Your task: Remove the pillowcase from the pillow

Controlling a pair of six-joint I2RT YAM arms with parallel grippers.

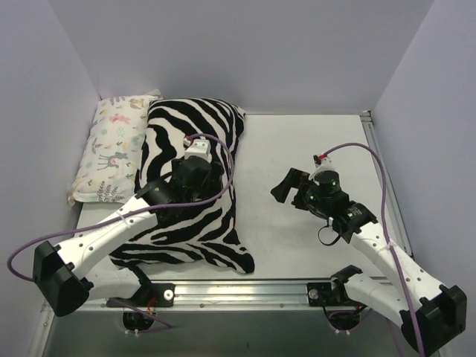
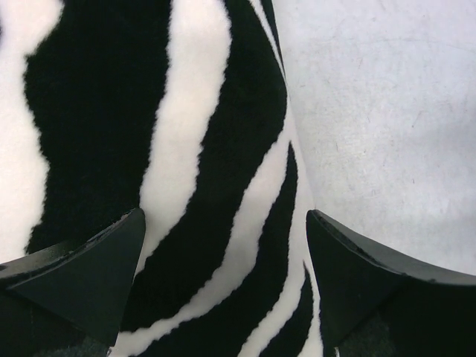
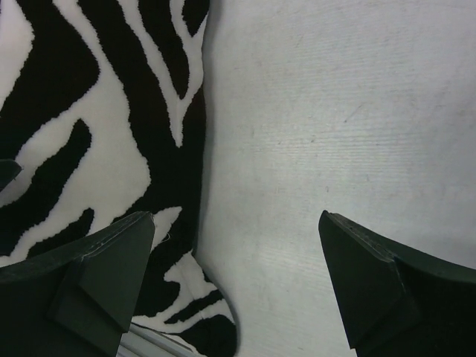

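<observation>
Top view: the pillowcase [image 1: 190, 230], zebra side up and filled out, lies on the left half of the surface [image 1: 312, 149], touching an animal-print pillow [image 1: 111, 152] at its 9 o'clock. The left gripper [image 1: 195, 169] hangs over its middle. The right gripper [image 1: 290, 190] sits at its 3 o'clock, apart. Left wrist view: fingers spread, unloaded, over striped fabric beside its edge. Right wrist view: fingers spread, unloaded, over bare surface, with fabric at 9 o'clock.

The left gripper [image 1: 190, 184] is above the zebra pillowcase [image 1: 190, 123], the right gripper [image 1: 287, 187] above the table [image 1: 297, 141] beside it.
</observation>
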